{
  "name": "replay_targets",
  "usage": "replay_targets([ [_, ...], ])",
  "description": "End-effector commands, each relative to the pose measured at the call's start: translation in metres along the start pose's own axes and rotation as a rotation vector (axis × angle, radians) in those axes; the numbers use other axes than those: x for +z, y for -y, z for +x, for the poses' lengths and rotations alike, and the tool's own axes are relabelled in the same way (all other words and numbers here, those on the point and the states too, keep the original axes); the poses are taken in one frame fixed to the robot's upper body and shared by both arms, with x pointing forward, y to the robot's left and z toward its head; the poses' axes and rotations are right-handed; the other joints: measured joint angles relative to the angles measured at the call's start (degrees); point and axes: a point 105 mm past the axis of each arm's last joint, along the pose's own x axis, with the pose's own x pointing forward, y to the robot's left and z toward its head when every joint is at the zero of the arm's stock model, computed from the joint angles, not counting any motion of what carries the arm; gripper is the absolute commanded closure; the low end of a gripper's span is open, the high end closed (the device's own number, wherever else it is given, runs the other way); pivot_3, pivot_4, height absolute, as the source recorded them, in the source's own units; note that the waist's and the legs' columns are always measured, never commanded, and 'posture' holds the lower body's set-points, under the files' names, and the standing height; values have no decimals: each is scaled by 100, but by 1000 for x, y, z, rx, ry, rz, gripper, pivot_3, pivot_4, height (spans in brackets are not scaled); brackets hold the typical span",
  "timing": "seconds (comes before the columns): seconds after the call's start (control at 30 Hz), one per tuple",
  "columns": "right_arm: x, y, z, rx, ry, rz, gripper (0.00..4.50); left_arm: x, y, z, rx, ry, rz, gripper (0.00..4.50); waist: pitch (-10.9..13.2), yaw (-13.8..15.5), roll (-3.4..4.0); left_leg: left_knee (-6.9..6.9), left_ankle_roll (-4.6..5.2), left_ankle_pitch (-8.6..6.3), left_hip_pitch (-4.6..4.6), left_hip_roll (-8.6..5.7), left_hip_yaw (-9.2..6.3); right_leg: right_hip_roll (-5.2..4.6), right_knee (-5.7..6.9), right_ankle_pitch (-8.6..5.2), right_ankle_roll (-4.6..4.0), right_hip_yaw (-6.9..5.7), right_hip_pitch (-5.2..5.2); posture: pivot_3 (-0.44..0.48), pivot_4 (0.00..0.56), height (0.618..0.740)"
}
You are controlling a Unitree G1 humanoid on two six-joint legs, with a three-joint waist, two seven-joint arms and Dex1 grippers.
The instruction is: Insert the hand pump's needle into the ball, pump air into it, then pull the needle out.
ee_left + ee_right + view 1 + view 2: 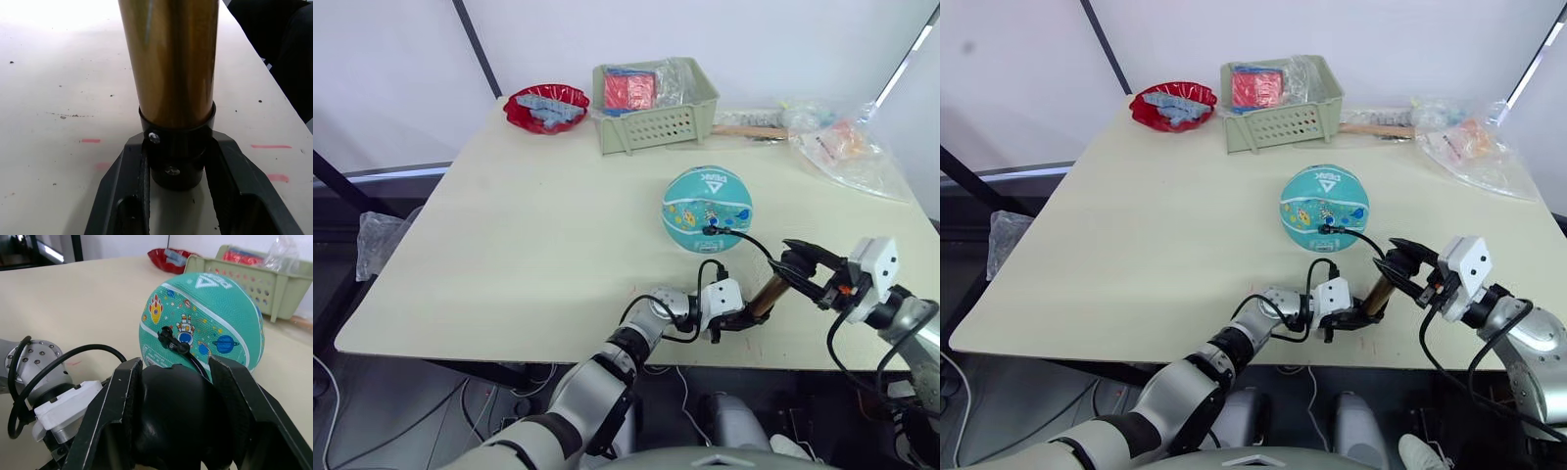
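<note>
Hand pump (767, 295) tilted near desk (529, 235) front edge, left claw (177, 166) clamped on its lower black cap, right claw (171, 416) gripping the handle. Hose reaches ball (707, 209) (fitting touching its near side). Green basket (651, 103), red bowl (546, 107), plastic bags (847, 147) well behind.

Clutter along the far edge of a pale table (529, 245).
Red bowl (546, 106) with grey-blue scraps inside, at the far left corner. Just beside it, pale green perforated basket (653, 113) holding a red packet (628, 90) and clear plastic wrap. Wooden stick (749, 130) lying flat past the basket. Crumpled clear plastic bags (847, 147) with something orange within, at the far right. Small red marks (91, 141) on the near tabletop.
</note>
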Motion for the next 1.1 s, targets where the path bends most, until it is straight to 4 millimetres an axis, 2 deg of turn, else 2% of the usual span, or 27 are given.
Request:
replay_targets([
  [0.03,57,19,-10,-9,110,-86,2869,-23,18,0,-72,-87,-39,3415,21,7,24,1,0,0,-6,-1,-2,1,0,0,0,-2,-3,0,150,740],
  [0.1,73,22,-13,0,130,-95,2869,-22,19,0,-74,-84,-40,3415,39,4,47,4,0,0,-14,-3,0,-1,-2,1,0,0,-7,0,150,740],
  [0.23,105,27,-20,35,167,-90,2869,-23,20,1,-77,-85,-37,3415,41,22,49,7,1,1,-57,-16,-9,3,-1,3,0,-4,-47,0,150,740],
  [0.4,140,35,-26,27,195,-134,2869,-23,21,1,-83,-86,-35,3415,45,19,53,8,2,1,-58,-19,-3,-1,-1,4,1,3,-50,0,150,740],
  [0.5,155,39,-29,13,200,-159,2869,-23,21,1,-86,-88,-34,3415,45,26,53,8,2,1,-58,-17,-6,1,-1,3,0,-1,-50,0,150,740],
  [0.67,163,44,-32,-6,198,-187,2869,-24,22,1,-87,-88,-34,3415,47,26,54,8,2,1,-62,-17,1,-2,-1,4,1,8,-54,0,150,740],
  [0.7,162,45,-32,-11,195,-190,2869,-24,22,1,-87,-88,-34,3415,47,27,54,8,2,1,-62,-17,0,-2,-1,4,1,8,-54,0,150,740],
  [0.87,106,44,-24,-24,79,-127,2869,-24,23,1,-92,-91,-32,3415,39,45,39,8,2,1,-60,-17,-6,3,-1,5,3,2,-51,0,150,740],
  [1.1,44,30,-13,-18,18,-35,2869,-26,23,0,-91,-97,-29,3415,17,11,12,12,2,1,-47,-14,-6,8,7,4,1,1,-44,0,150,740],
])
